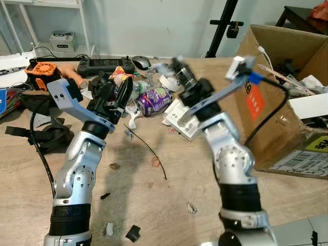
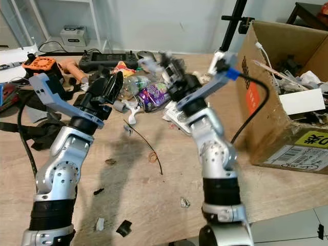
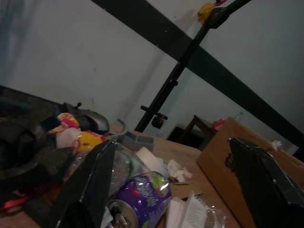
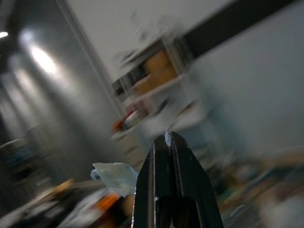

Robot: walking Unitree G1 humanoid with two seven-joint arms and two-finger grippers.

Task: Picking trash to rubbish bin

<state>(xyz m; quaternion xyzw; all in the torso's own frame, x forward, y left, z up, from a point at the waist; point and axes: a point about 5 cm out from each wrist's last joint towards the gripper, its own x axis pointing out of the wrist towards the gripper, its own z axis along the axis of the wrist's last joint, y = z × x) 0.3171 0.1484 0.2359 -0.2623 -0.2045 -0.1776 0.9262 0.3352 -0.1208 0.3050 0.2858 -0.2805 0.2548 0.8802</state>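
Right jaws [image 4: 167, 142] pressing together on pale paper scrap [image 4: 114, 176], lifting above trash pile [image 1: 154, 97]. Left jaws [image 3: 180, 185] spreading wide near purple can [image 1: 152, 100]. Next, I think: carrying scrap right into cardboard box [image 1: 287, 102] on bench [image 1: 154, 205].

**Worktop layout: heap at the back, box on the right**

A heap of trash lies at the back middle of the worktop [image 1: 169, 215]. In the heap, the can [image 1: 152, 100] lies left of the flat packet [image 1: 179, 117]. A controller [image 1: 105, 64] and a mouse [image 1: 141, 62] sit behind the heap. The box [image 1: 287, 102] stands on the right edge, with clutter in it. A wire [image 1: 148, 149] and small scraps lie before the heap, between the 2 arms.
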